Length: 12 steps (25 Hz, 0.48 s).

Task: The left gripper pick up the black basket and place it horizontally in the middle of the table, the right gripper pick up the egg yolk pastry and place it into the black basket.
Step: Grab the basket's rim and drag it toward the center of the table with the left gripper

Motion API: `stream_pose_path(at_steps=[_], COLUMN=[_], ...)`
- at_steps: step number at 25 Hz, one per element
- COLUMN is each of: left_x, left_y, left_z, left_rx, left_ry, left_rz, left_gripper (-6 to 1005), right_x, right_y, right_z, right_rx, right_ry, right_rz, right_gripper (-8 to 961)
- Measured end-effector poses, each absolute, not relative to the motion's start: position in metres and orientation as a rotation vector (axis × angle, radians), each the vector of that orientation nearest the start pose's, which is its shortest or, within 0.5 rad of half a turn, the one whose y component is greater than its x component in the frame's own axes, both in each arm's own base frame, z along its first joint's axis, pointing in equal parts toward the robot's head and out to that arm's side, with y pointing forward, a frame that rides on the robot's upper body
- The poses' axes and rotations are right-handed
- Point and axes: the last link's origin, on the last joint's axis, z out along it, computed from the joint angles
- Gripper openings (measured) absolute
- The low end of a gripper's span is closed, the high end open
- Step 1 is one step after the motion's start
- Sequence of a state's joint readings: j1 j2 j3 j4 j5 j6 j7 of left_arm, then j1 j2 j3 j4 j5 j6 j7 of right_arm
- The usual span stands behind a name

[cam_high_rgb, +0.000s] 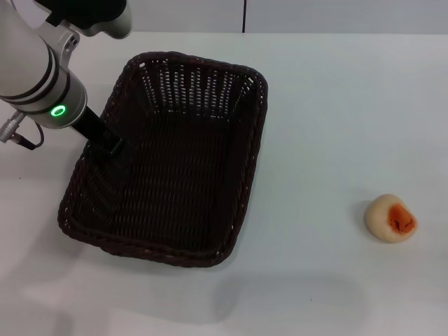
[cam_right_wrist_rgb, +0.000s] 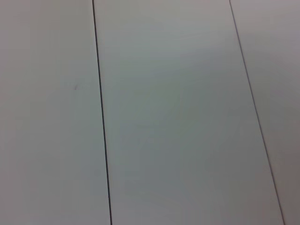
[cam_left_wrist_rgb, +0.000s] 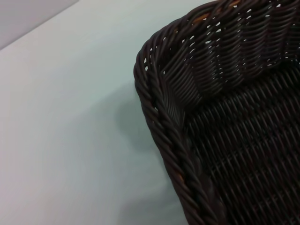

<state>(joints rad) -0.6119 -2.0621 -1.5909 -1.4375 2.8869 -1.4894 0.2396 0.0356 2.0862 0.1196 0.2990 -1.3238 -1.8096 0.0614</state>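
Left tool [cam_high_rgb: 110,149] at black basket [cam_high_rgb: 175,168] rim, fingertips indistinguishable against weave

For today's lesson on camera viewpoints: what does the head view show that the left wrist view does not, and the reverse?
Only the head view shows the left hand at the black basket's left rim, the whole basket, and the egg yolk pastry lying apart to its right. Only the left wrist view shows the braided rim corner up close. Both show the basket on the white table.
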Motion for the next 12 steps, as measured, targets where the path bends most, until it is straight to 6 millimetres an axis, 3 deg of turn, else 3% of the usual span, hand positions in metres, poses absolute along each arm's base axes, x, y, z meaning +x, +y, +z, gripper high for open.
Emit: stream_pose_path(at_steps=[2,7,12], left_x=[-0.177,-0.176,-0.167], left_y=[0.371,0.371,0.375], left_z=[0.013,0.013,0.014], left_rx=[-2.215,-2.223,-2.317], left_ry=[-0.925,-0.905,-0.703], left_rz=[0.612,0.611,0.643], left_gripper=[311,304,299], right_x=[0.371,0.371,0.371], right_y=[0.15,0.15,0.151], right_z=[0.024,0.024,0.024], right_rx=[-1.042,-1.042,-1.042], right_ry=[0.496,0.495,0.494], right_rz=[0.727,0.727,0.729], right_gripper=[754,755,755])
